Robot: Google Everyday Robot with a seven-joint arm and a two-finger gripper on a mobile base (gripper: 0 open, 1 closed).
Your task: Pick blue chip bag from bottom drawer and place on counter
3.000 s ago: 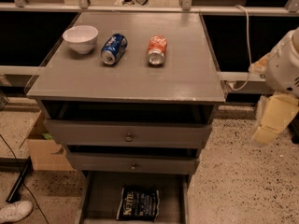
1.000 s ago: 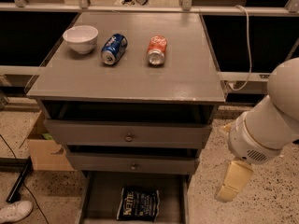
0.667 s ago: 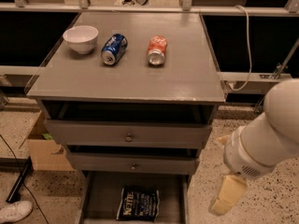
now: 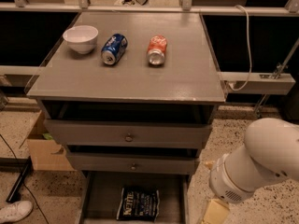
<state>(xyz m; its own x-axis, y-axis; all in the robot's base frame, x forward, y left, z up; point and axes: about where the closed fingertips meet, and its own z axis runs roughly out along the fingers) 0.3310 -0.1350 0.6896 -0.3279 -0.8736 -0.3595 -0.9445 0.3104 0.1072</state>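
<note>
Though beside bottom drawer (image 4: 100,195), gripper (image 4: 215,213) low

1. You had two soda cans: one blue aluminium can (image 4: 114,49) and one orange aluminium can (image 4: 157,50).
2. You had one round white bowl (image 4: 80,38).
3. You had two knobbed grey drawers (image 4: 128,134) and one flat grey bottom drawer (image 4: 100,195).
4. You had one crinkly navy-blue foil chip bag (image 4: 138,203).
5. You had one tan gripper (image 4: 215,212), which sat low at the right, beside the bottom drawer.

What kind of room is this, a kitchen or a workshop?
Probably a robot test area, not a home kitchen: a plain grey drawer cabinet stands on speckled floor, with a loose cable and a cardboard box beside it. The robot's tool hangs low, right of the cabinet.
</note>
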